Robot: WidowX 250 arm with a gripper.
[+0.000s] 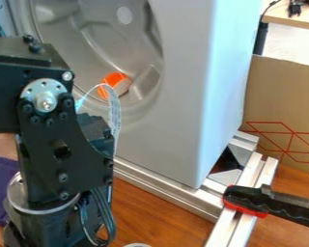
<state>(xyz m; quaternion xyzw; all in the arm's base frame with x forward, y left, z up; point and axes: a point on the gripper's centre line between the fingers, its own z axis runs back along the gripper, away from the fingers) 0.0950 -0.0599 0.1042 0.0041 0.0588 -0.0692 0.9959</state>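
The black arm point(60, 154) stands at left; I can't tell how its claw is set. Inside the grey drum point(99, 48), by its lower-right rim, lies the orange-and-white thing point(116, 83): best approached squarely, clear of the rim.

Workshop or lab, judging by the aluminium framing point(163, 190) and clamp point(247, 200).

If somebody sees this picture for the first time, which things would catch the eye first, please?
The eye would likely fall first on the large black robot arm at the left. Next comes the bright orange-and-white object inside the round grey hollow of the big pale housing, then the black-and-red tool on the metal rails at lower right.
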